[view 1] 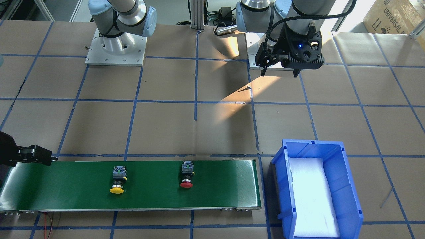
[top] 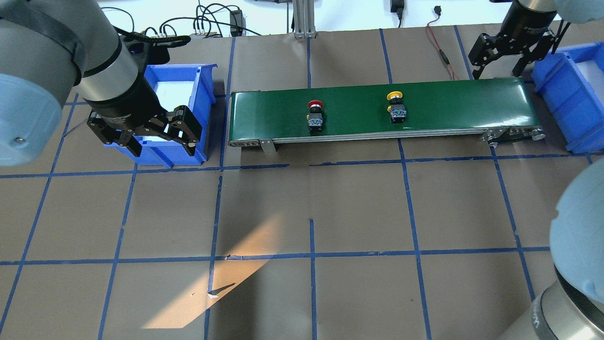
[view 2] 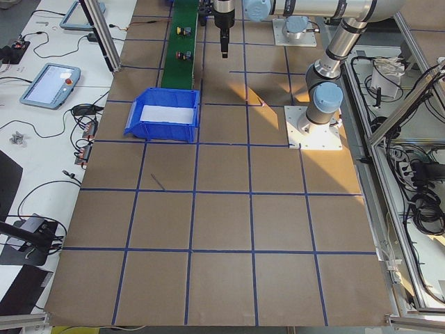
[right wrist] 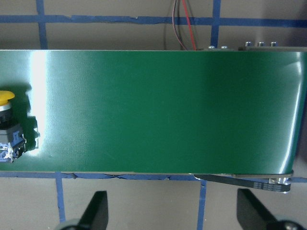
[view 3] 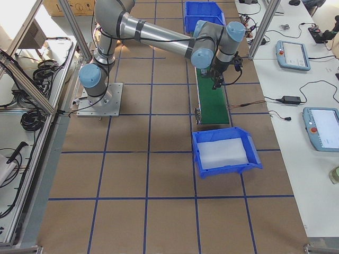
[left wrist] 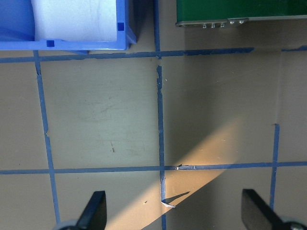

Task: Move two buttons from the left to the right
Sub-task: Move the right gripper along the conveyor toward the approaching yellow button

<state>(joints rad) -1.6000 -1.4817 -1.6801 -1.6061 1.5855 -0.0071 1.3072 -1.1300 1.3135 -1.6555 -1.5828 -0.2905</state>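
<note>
The red button [top: 314,114] and the yellow button [top: 396,107] lie apart on the green conveyor belt [top: 453,101], caps pointing away from the robot. They also show in the front-facing view, the red one [view 1: 186,176] and the yellow one [view 1: 118,181]. My left gripper [top: 158,141] is open and empty, hovering over the table near the left blue bin [top: 207,108]. My right gripper [top: 495,71] is open and empty above the belt's right end. In the right wrist view the yellow button [right wrist: 8,124] sits at the left edge, well left of the fingers [right wrist: 96,208].
A second blue bin [top: 566,94] with white padding stands right of the belt's right end. Red and black wires [top: 441,52] run behind the belt. The brown table with blue tape lines [top: 311,255] spreads in front of the belt.
</note>
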